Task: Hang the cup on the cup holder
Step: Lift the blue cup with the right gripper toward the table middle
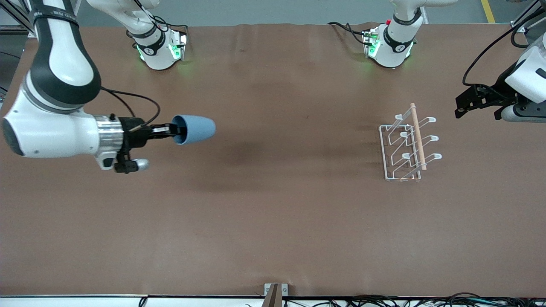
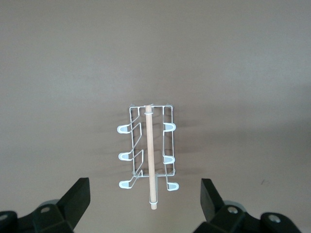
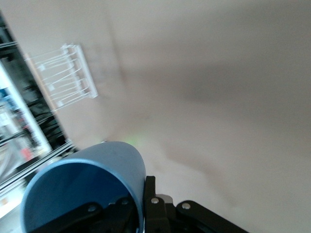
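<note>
Your right gripper (image 1: 172, 132) is clamped on the cup (image 1: 194, 129), one finger inside the rim and one outside, pinching the wall. The cup is carried sideways in the air over the right arm's half of the table, base pointing toward the left arm's end, mouth facing back at the wrist. That tilt probably suits the job: an open mouth can be turned to drop over a prong later. In the right wrist view the cup (image 3: 87, 187) fills the corner, rim wall running between the dark fingers (image 3: 150, 194).

The cup holder (image 1: 407, 145) stands on the table near the left arm's end, roughly midway between the robots' edge and the front-camera edge, well apart from the cup. Wooden rod (image 1: 418, 136) on top, white looped prongs (image 1: 431, 120) angled up on both sides, all bare. Nothing hung yet.

Your left gripper (image 1: 465, 106) waits up by the edge at the left arm's end, just past the holder. Left wrist view shows its fingers (image 2: 77, 194) spread wide, grasping nothing, the holder (image 2: 148, 155) framed between them. Likely parked to watch or steady the rack.

Next you'd carry the cup across to a prong.
</note>
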Robot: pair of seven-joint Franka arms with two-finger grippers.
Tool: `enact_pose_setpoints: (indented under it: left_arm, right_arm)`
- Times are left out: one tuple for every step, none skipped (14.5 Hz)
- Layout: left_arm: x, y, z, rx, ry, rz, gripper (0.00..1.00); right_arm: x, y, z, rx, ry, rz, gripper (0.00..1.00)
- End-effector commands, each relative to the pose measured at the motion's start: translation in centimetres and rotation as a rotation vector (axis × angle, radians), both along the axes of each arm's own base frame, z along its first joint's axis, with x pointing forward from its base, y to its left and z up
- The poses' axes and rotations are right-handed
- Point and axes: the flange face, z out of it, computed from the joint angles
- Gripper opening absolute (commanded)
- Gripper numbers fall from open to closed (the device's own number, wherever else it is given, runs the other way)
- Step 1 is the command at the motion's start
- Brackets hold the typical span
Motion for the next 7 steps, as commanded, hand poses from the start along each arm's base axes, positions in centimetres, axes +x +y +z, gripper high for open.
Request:
enact_pose_setpoints:
  left_arm:
    - [0.2,0.0,0.6,0.022,-0.012,-0.034,1.0]
    - [0.2,-0.2,0.6,0.023,-0.013,-0.064,0.99]
    - [0.2,-0.5,0.6,0.025,-0.018,-0.11,0.99]
    - [0.2,-1.2,0.7,0.026,-0.024,-0.158,0.99]
    - [0.0,-3.0,0.7,0.028,-0.024,-0.234,0.99]
    - [-0.4,-5.0,0.5,0.03,-0.019,-0.321,0.98]
    - [-0.7,-7.1,0.2,0.033,-0.01,-0.43,0.98]
  right_arm:
    - [-1.9,3.5,-2.0,0.097,0.093,-0.004,0.01]
    - [-2.5,5.1,-2.9,0.139,0.131,0.005,0.01]
    - [-2.7,6.3,-3.7,0.194,0.175,-0.005,0.01]
    - [-3.0,7.5,-4.6,0.259,0.225,-0.033,0.0]
    - [-3.2,8.8,-5.0,0.315,0.253,-0.067,0.0]
    - [-4.1,11.4,-5.6,0.348,0.265,-0.1,0.0]
    - [-4.7,13.3,-5.9,0.352,0.25,-0.138,0.0]
